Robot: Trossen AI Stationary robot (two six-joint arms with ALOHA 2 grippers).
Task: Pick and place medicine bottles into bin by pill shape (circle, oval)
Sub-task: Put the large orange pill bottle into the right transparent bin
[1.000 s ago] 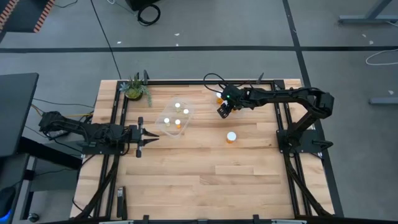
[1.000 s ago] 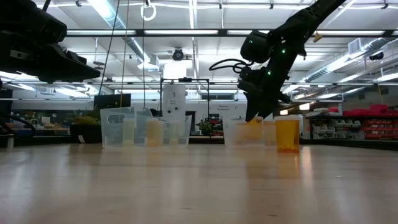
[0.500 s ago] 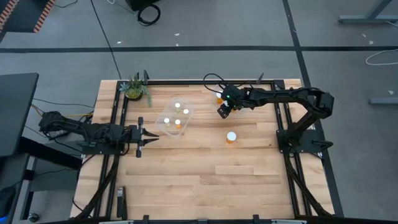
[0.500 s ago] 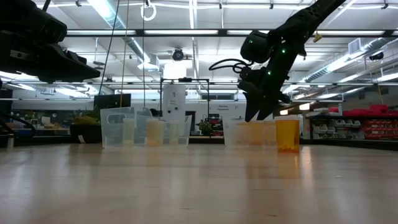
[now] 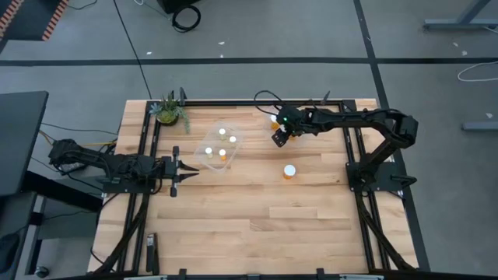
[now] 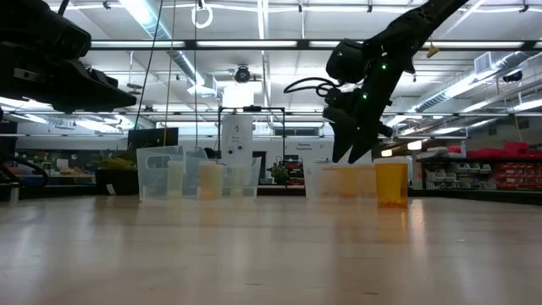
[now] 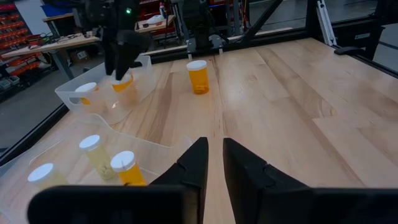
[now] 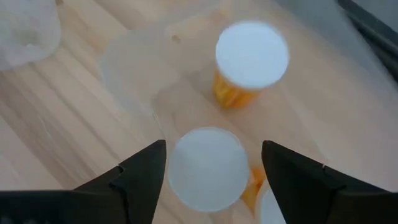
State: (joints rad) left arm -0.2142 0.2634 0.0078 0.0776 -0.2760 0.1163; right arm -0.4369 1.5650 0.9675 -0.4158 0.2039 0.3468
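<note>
Amber plastic bottles with white caps are sitting mostly binned, 1 lone bottle [image 5: 289, 172] remaining on the wooden counter [image 5: 257, 210], as the right hand [image 5: 278, 138] is hovering spread, empty, over the far clear bin [image 7: 102, 102].

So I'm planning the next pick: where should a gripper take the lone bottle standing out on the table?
Grip the lone bottle across its orange body just under the white cap, coming straight down. It stands upright with bare table all around, so fingers likely fit either side.
</note>
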